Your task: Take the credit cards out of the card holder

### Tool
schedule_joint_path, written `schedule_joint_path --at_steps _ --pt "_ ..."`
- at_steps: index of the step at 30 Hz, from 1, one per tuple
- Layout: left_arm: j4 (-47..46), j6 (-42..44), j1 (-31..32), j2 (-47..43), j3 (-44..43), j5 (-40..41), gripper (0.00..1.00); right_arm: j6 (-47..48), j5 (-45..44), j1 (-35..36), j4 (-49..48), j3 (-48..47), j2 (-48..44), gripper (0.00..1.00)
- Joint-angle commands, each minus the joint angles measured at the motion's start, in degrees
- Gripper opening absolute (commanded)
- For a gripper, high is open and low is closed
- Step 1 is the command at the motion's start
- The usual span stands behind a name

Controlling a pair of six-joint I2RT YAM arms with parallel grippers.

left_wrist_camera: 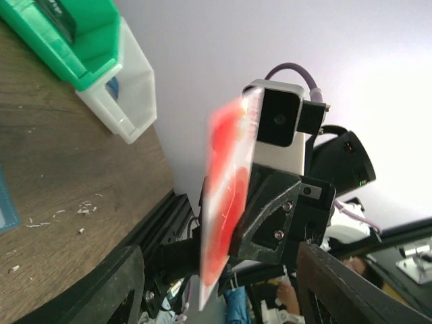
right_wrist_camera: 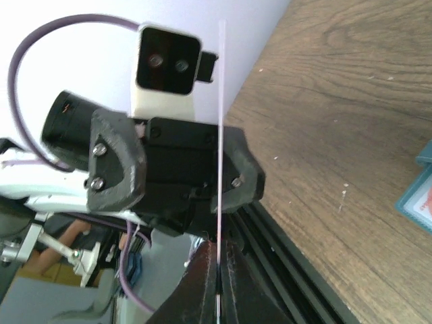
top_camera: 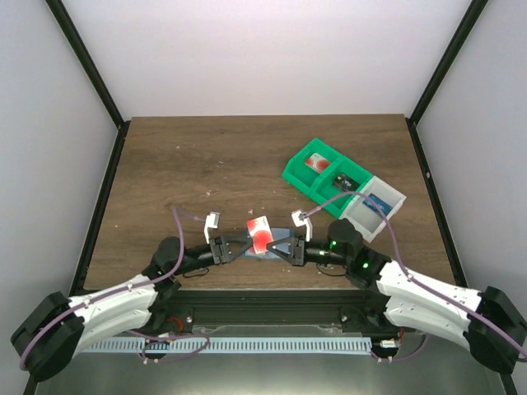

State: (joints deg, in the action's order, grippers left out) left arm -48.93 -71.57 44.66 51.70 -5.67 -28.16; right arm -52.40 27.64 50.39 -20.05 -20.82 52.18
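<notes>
One credit card (top_camera: pixel 259 233) is out of the card holder (right_wrist_camera: pixel 422 192) and held in the air above it, near the front middle of the table (top_camera: pixel 206 164). The holder lies flat on the wood just below and beside it. The right fingers (right_wrist_camera: pixel 202 297) are clamped on the card's near end, and from the right wrist it shows only as a thin edge-on line running straight away from them. Its long axis lies across the line between the two arms. The left fingers (left_wrist_camera: pixel 118 290) stand wide apart directly opposite, with the card's free edge in the gap between them. I cannot tell whether either touches it.

Both arms are equally close, but only the right has hold. A pass to the left would probably need those fingers to close across the card's flat faces. The green bin (top_camera: pixel 306 174) lies back and to the right.
</notes>
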Motion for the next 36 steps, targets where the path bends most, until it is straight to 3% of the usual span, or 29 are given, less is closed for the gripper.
schedule_joint_path --at_steps 1,5,9,11,14,17,21,25,28,36 --pt "5.05 4.30 0.18 -4.49 -1.20 -4.76 0.66 9.01 7.56 0.33 8.81 0.17 -7.24 0.00" --pt "6.30 6.32 0.21 -7.81 -1.54 -9.69 0.66 12.73 13.03 0.28 17.35 0.45 -10.53 0.01" --pt "16.80 11.88 0.22 -7.31 -5.18 -11.85 0.65 12.76 19.29 0.37 15.64 1.78 -12.71 0.01" --pt "11.26 9.48 0.18 -6.11 -4.49 -15.17 0.60 14.06 19.33 0.34 17.51 0.43 -12.33 0.01" --pt "9.89 9.52 0.17 -4.81 -5.09 -17.84 0.37 15.63 20.06 0.33 19.91 -1.75 -10.91 0.01" --pt "10.64 9.68 0.18 -5.24 -5.14 -17.64 0.02 15.55 18.99 0.33 20.45 -2.44 -9.67 0.02" --pt "13.66 9.76 0.19 -6.99 -5.27 -14.11 0.00 12.00 14.63 0.37 19.27 -1.45 -10.49 0.20" --pt "11.35 5.08 0.14 -8.09 -2.89 -6.63 0.00 1.27 12.03 0.37 4.81 6.86 -15.84 0.34" --pt "5.75 1.11 0.25 -8.18 -0.03 -2.29 0.00 -5.27 7.58 0.37 -2.37 11.33 -17.01 0.34" --pt "5.31 1.39 0.25 -7.51 0.06 1.76 0.00 -13.91 3.02 0.41 -16.24 13.79 -10.92 0.25"
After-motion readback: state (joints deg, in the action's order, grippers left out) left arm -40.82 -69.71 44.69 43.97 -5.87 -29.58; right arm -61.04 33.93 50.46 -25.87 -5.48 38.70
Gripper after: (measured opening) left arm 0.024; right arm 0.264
